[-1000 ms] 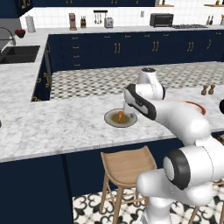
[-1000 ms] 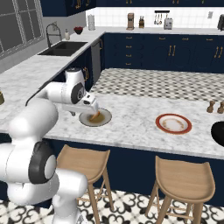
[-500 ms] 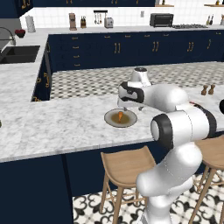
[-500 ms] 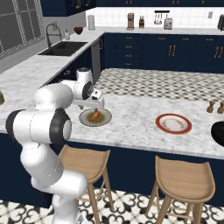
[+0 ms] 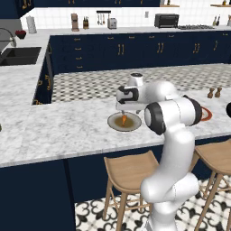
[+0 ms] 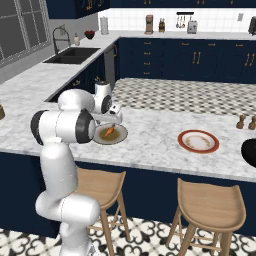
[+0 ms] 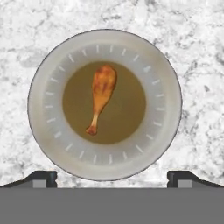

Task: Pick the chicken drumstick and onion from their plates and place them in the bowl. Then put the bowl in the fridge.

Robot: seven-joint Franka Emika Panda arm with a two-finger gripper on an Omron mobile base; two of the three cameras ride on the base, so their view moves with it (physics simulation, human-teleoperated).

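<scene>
Since a second ago my arm has folded in and shifted my claw [image 5: 123, 109] a little farther over the olive plate [image 5: 113, 124]. My claw hangs over the plate with its fingertips [image 7: 41, 177] spread wide apart, gripping nothing. The drumstick [image 7: 101, 97] lies in the brown middle of the plate, thick end away from my fingers, bone end toward them. The plate sits on the marble counter [image 5: 58, 131]. The red-rimmed plate [image 6: 198, 141] lies well off to my right, and the black bowl [image 6: 249, 152] sits at the counter's far right edge.
</scene>
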